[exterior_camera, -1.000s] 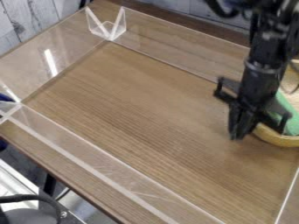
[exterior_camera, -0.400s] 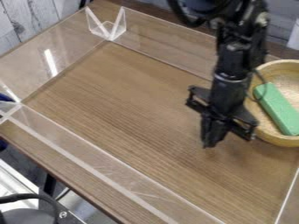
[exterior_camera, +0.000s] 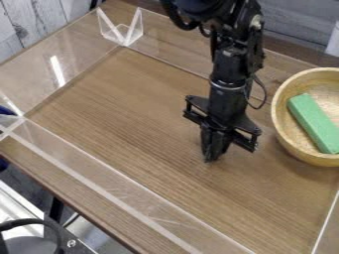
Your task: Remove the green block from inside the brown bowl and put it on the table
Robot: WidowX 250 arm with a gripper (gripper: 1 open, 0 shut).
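The green block (exterior_camera: 312, 119) lies inside the brown bowl (exterior_camera: 287, 138) at the right edge of the table (exterior_camera: 119, 109). My gripper (exterior_camera: 213, 155) hangs on the black arm to the left of the bowl, apart from it, fingertips pointing down close to the tabletop. Its fingers are pressed together and hold nothing.
Low clear acrylic walls (exterior_camera: 79, 164) edge the tabletop, with a clear corner bracket (exterior_camera: 119, 28) at the back left. A wide stretch of bare wood lies left of the arm.
The arm has swung left, away from the bowl, uncovering the bowl and the green block inside it. The gripper has stayed shut.
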